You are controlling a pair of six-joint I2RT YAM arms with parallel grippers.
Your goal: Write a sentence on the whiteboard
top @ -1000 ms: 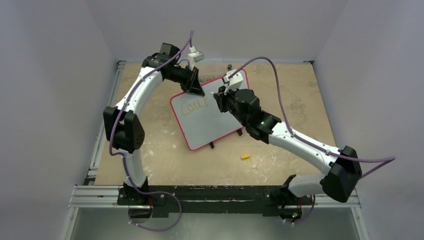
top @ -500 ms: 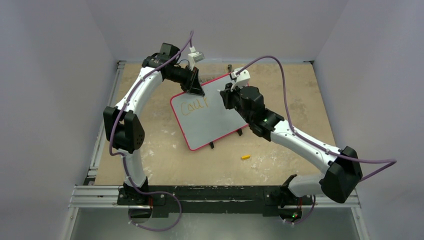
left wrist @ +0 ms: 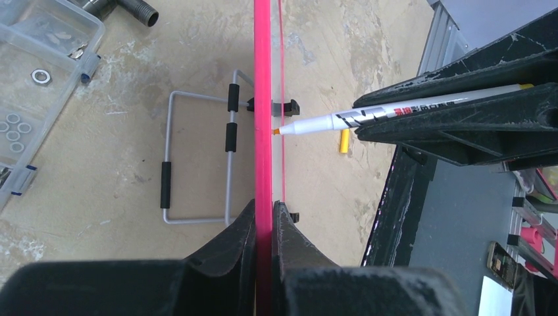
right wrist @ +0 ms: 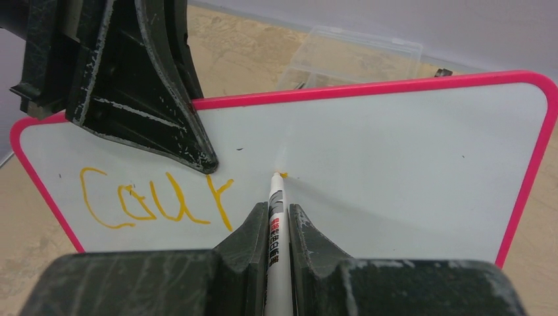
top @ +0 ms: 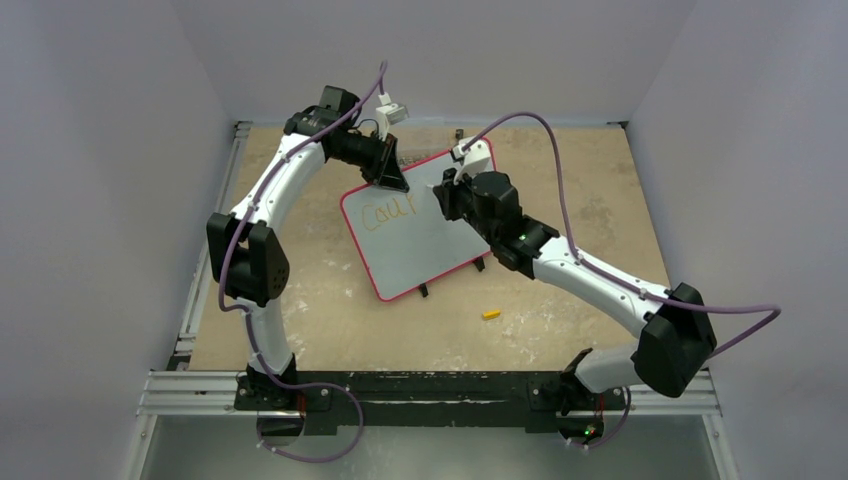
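Observation:
The whiteboard (top: 430, 235) stands tilted on the table, pale face with a pink-red rim (right wrist: 368, 89). Orange-yellow lettering (right wrist: 154, 201) on it reads "cour"; it also shows in the top view (top: 388, 213). My left gripper (left wrist: 264, 217) is shut on the board's top rim (left wrist: 263, 99), seen edge-on. My right gripper (right wrist: 276, 220) is shut on a white marker (right wrist: 275, 250). The marker's orange tip (right wrist: 281, 174) touches the board just right of the "r", leaving a small dot. The marker also shows in the left wrist view (left wrist: 395, 113).
A yellow marker cap (top: 491, 314) lies on the table in front of the board. A wire stand (left wrist: 197, 164) sits behind the board. A clear plastic box of nuts (left wrist: 33, 79) lies behind it, also seen in the right wrist view (right wrist: 349, 56).
My right gripper lifted and swung right, then came back down left; the marker tip now touches the board right of the "r". The left arm and board have not moved.

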